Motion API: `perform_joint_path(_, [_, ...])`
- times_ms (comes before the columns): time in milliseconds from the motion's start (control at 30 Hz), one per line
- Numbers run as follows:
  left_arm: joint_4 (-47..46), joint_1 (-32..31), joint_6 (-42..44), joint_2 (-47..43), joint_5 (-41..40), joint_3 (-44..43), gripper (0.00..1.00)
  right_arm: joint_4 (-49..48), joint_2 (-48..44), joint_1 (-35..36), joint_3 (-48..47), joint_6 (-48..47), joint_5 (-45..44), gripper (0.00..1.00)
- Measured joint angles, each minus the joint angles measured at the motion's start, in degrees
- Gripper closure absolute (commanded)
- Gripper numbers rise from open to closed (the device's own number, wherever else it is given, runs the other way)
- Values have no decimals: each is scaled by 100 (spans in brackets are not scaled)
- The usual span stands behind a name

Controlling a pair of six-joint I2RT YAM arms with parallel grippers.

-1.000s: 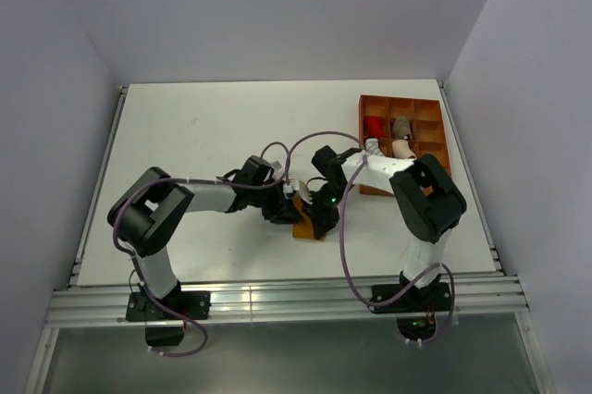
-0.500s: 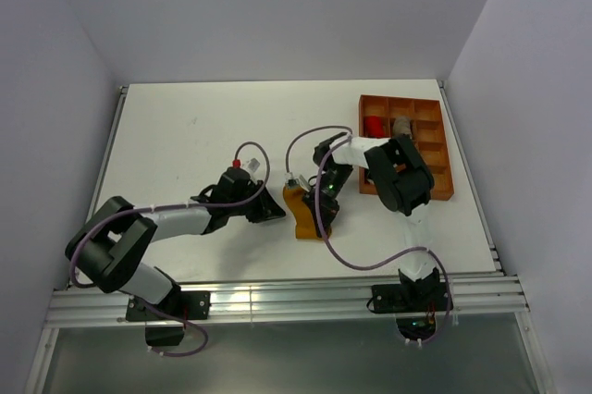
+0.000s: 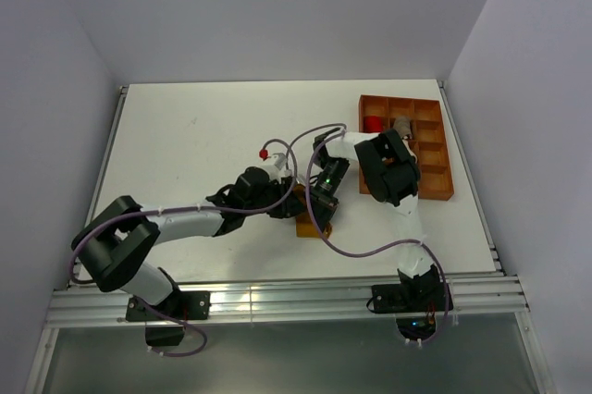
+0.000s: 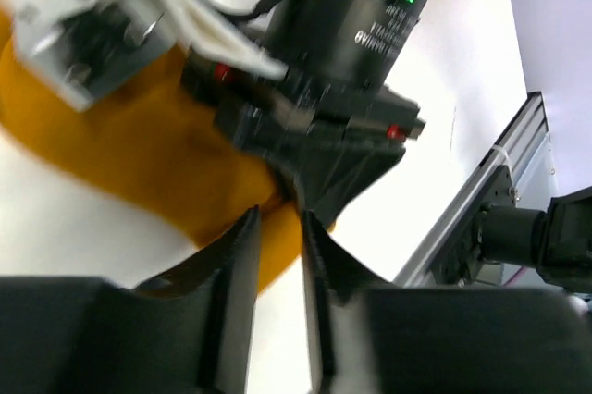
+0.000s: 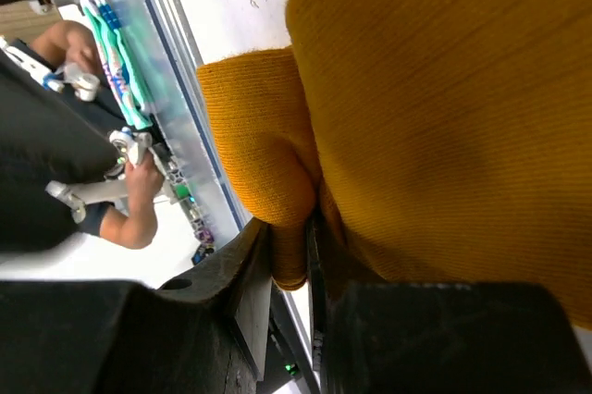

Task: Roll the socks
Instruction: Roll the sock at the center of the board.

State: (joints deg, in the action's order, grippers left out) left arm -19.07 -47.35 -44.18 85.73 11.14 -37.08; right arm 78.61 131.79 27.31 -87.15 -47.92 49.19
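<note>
The mustard sock (image 3: 302, 226) lies on the white counter (image 3: 185, 135), in its near half and about midway between the left and right edges, with both arms bent in over it. The right tool (image 3: 319, 214) is pinching a fold of the sock: in its wrist view, the ribbed yellow fabric (image 5: 444, 116) bulges above the fingers and a thick fold is squeezed between them (image 5: 289, 232). The left tool (image 3: 294, 203) sits at the sock's other side. Its fingers (image 4: 248, 227) stand a narrow slit apart, with the sock's edge (image 4: 139, 153) showing in the slit, and I cannot tell whether they press on it. The black housing (image 4: 361, 15) of the right wrist carries white lettering too blurred to read, beside a green light. An orange tray (image 3: 442, 167) near the far right corner holds a red bundle (image 3: 373, 123) and a grey bundle (image 3: 401, 124).
</note>
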Motion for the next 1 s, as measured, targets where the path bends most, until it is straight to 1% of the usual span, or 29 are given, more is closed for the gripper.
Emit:
perform_joint_path(233, [-503, -131, 308, 946, 225, -234, 64, 37, 39, -33, -66, 92, -17, 87])
perform_joint_path(333, [-660, -214, 315, 1165, 380, -212, 65, 33, 42, -44, -66, 151, -24, 87])
perform_joint_path(567, [-916, -278, 323, 1270, 457, -129, 65, 72, 116, -90, -109, 297, -28, 87])
perform_joint_path(667, [-1128, -295, 319, 1270, 485, -7, 63, 70, 125, -96, -114, 367, -26, 87])
perform_joint_path(767, [-1375, -299, 306, 1268, 575, 146, 59, 52, 129, -101, -114, 476, -28, 87])
perform_joint_path(1000, [-1628, -304, 302, 1270, 817, 264, 58, 37, 151, -136, -116, 634, -31, 87])
